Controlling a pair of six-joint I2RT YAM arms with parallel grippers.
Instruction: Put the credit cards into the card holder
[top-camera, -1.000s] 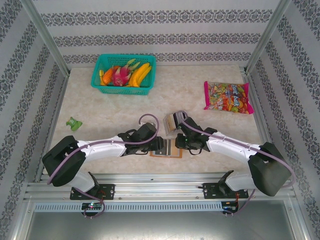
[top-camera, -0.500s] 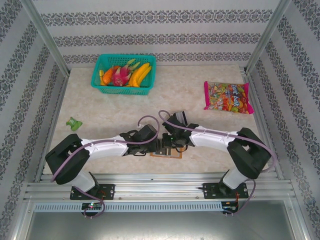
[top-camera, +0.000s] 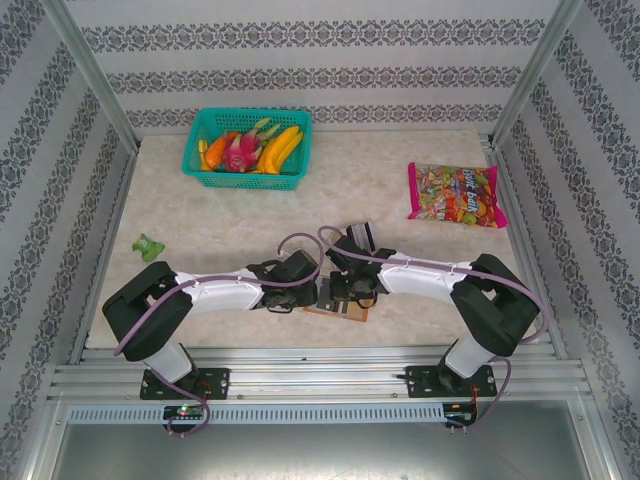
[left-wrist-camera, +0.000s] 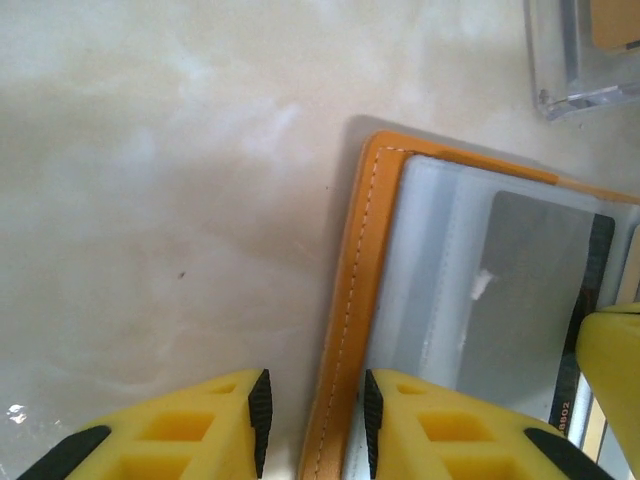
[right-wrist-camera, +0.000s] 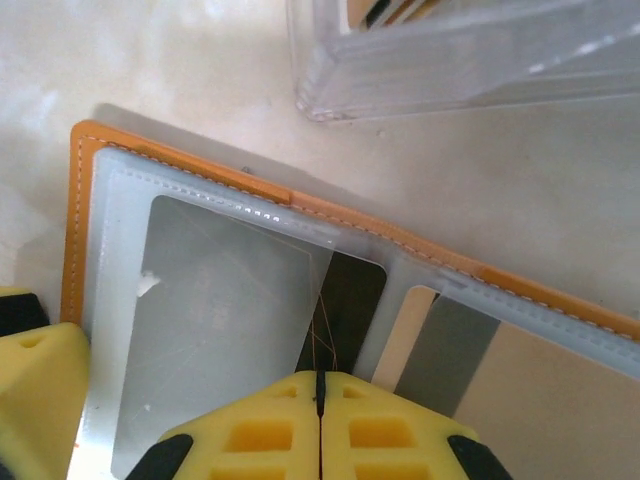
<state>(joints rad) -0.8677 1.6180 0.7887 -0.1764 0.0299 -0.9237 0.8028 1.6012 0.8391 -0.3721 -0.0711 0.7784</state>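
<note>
Left wrist: left end effector (left-wrist-camera: 315, 410) apart astride card holder (left-wrist-camera: 352, 285); right end effector (right-wrist-camera: 320, 388) together; card (left-wrist-camera: 530, 300) print blurred.

The table (top-camera: 350, 190) bears a basket (top-camera: 245, 180), candy bag (top-camera: 455, 195), card holder (left-wrist-camera: 350, 290) and maybe a toy (top-camera: 148, 246).

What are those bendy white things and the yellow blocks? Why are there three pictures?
They are two robot arms, seen from above in the wide picture. Each arm has a small camera on its wrist; the yellow blocks are its fingers. The left gripper is open around the edge of the orange card holder. The right gripper is shut, its tips over a dark card on the holder. A clear box lies nearby. Farther off on the table sit a fruit basket and a bag of sweets.
</note>
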